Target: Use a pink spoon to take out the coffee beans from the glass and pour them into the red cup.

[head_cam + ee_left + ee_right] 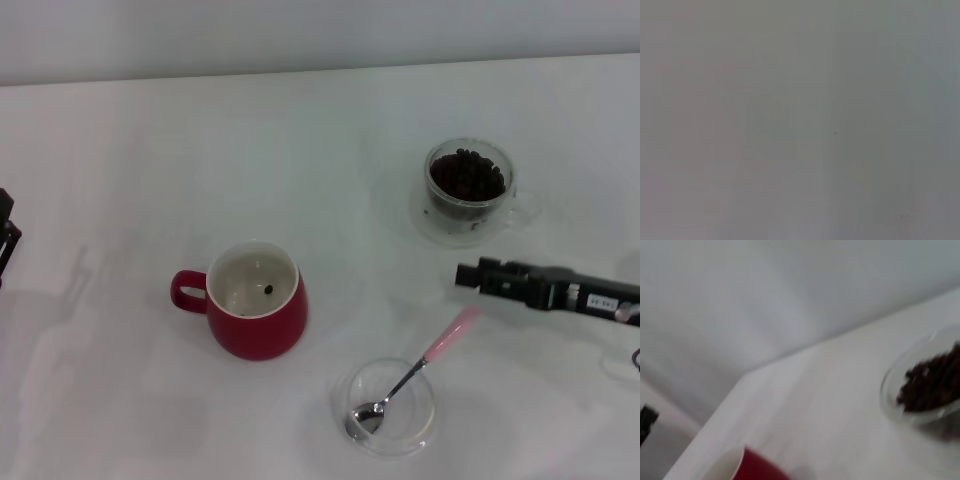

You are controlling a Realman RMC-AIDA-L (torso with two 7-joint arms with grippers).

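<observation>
The red cup (pixel 258 318) stands left of centre with its handle to the left and a single dark bean (pixel 268 290) inside. The glass (pixel 468 190) with the coffee beans (pixel 466 175) stands at the back right. The pink spoon (pixel 448 338) lies with its metal bowl in a low clear dish (pixel 390 408) and its handle leaning over the rim, up and to the right. My right gripper (pixel 466 276) hovers between the glass and the spoon handle, above the handle's tip and holding nothing. The right wrist view shows the beans (pixel 932 385) and the red cup (pixel 752 467). My left gripper (pixel 5 235) is parked at the far left edge.
The white table (pixel 150 150) runs back to a pale wall. A clear saucer (pixel 432 225) lies under the glass. The left wrist view shows only blank grey surface.
</observation>
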